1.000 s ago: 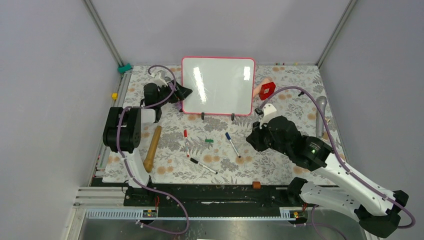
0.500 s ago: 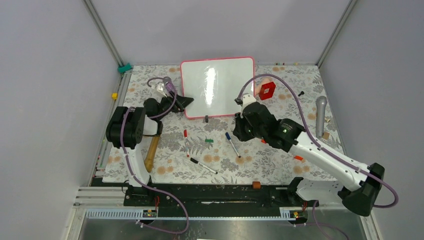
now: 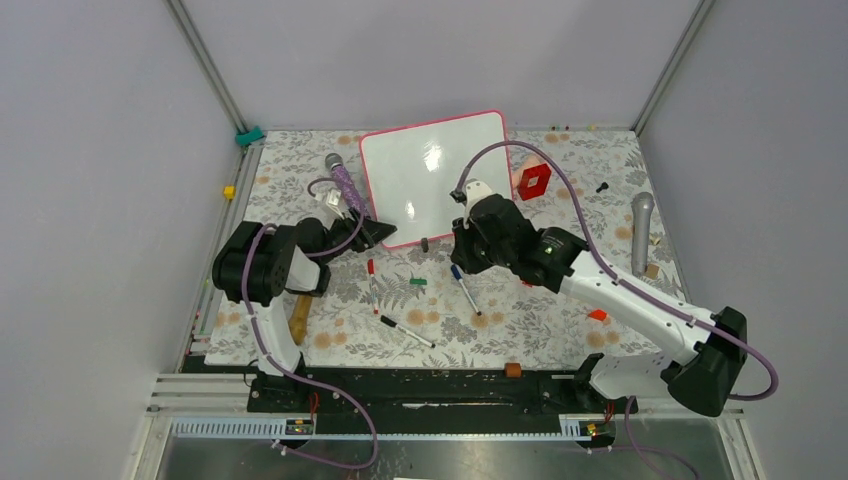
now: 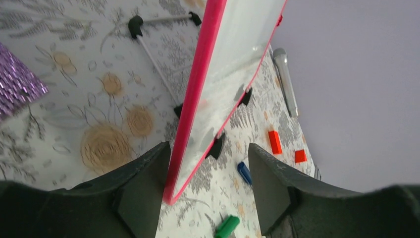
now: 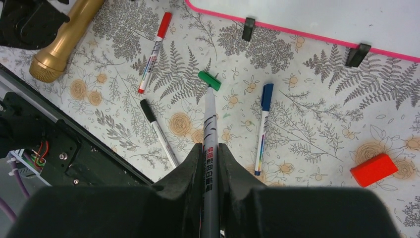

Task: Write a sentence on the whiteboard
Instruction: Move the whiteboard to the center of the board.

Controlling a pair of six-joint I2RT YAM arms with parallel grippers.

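Grey walls closed in a table (image 3: 545,335) spread with a flowered cloth. At far left a gold microphone (image 3: 299,318) lay with its handle hidden behind the left arm, and a purple glittery microphone (image 3: 341,180) lay beyond it, cut down to one corner in the left wrist view. The left gripper (image 4: 208,147) stood astride the near left corner of the whiteboard (image 3: 432,176) with its fingers (image 4: 143,193) parted, one just beside the pink frame and the other apart from the white face, so nothing was clamped. The whiteboard stood skewed at the far middle of the table on small black feet, glare washing over its face. Before it lay a red marker (image 3: 372,282), a black marker (image 3: 406,332), a green cap (image 3: 418,283) and a blue marker (image 3: 465,290). The right gripper (image 5: 210,148) hung over these, clenched on a white marker (image 5: 209,116) whose tip pointed at the green cap; whether the two touched could not be made out. Further right sat a red block (image 3: 534,180) just beside the board's edge, a small orange block (image 3: 597,315) and a silver microphone (image 3: 641,230)
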